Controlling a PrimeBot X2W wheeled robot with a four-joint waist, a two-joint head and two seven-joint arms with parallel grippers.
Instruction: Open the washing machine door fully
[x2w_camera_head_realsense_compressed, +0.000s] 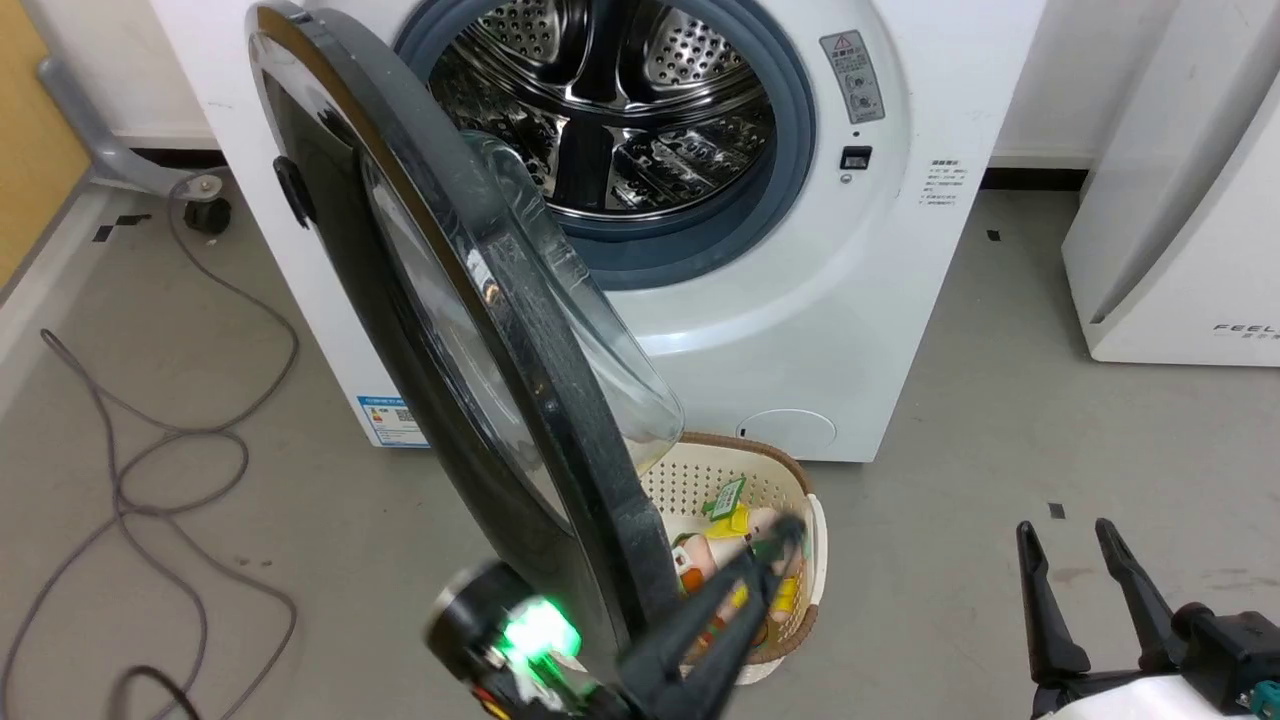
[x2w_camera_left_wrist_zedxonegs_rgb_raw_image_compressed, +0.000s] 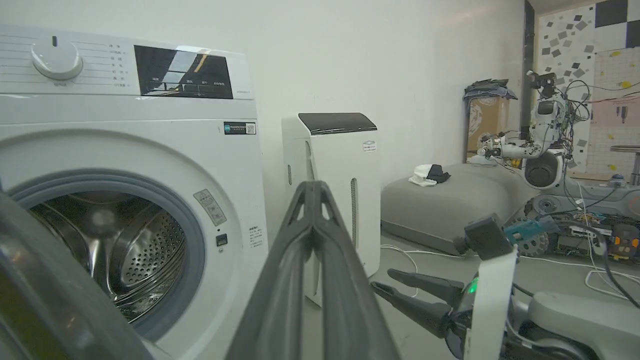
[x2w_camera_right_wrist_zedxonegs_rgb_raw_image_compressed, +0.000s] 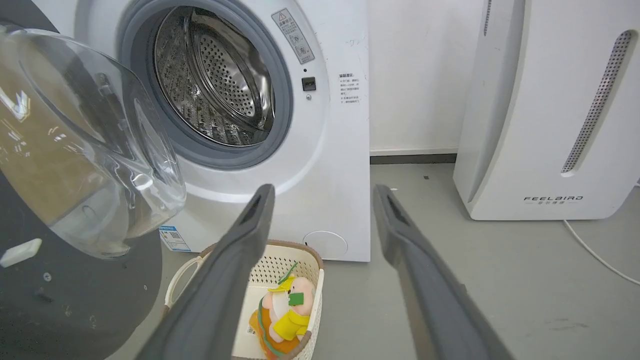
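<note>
Left gripper (x2w_camera_head_realsense_compressed: 785, 535): I see it at lower centre of my head view, fingers pressed together, angled up and right.
Right gripper (x2w_camera_head_realsense_compressed: 1068, 530): lower right, fingers spread apart, pointing up.

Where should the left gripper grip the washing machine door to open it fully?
Hold the washing machine door by its black rim at the free edge, nearest the left gripper, opposite the hinge. Come from the inner, glass-bowl side: the door stands half open, so pushing there likely swings it wider.
</note>
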